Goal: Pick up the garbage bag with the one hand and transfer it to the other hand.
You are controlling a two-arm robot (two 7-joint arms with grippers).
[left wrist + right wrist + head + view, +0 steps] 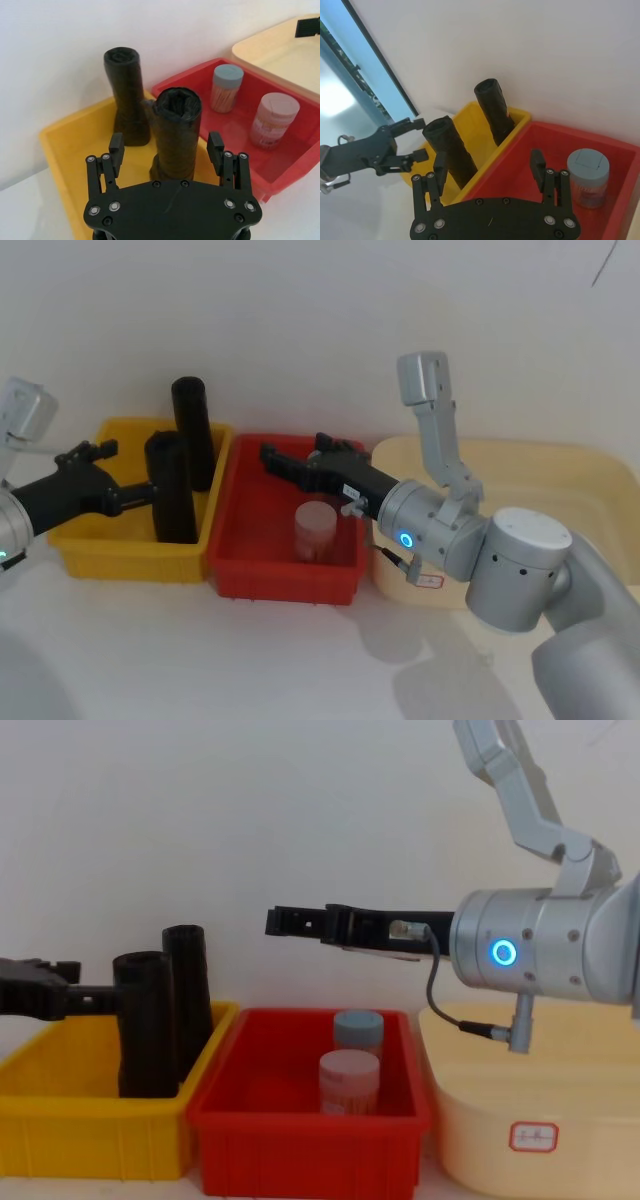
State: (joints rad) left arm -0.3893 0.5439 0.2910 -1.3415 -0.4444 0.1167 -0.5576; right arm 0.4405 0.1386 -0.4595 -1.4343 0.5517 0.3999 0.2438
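Garbage bag (177, 122) upright in yellow bin (65, 150), left gripper (166, 142) spread wide just short of it without touching, right gripper (488, 158) spread above red bin (547, 137)

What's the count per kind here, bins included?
Black rolls: 2 (garbage bag, second roll)
Lidded jars: 2 (blue-lidded jar, pinkish jar)
Bins: 3 (yellow bin, red bin, cream bin)
Total: 7
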